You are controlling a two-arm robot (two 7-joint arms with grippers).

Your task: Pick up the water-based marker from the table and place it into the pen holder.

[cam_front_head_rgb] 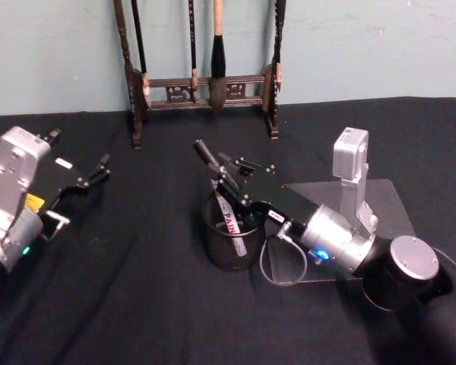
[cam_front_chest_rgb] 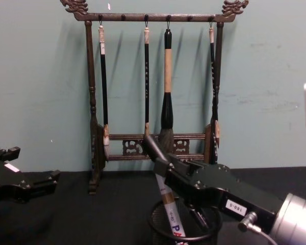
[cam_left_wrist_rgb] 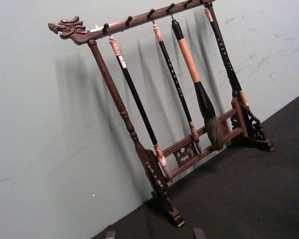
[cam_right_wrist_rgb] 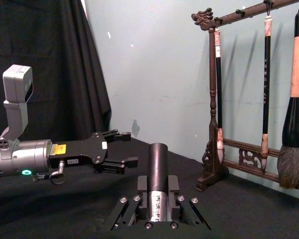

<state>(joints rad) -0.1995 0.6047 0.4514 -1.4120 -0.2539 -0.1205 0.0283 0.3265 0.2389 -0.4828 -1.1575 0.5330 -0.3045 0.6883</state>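
We read "PAIN" on the marker's [cam_front_head_rgb: 229, 217] white barrel, cut off at the pen holder's [cam_front_head_rgb: 232, 247] rim. A white label on the right gripper [cam_front_chest_rgb: 160, 164] read "180-5". Black characters ran along the marker's barrel, too small to read.
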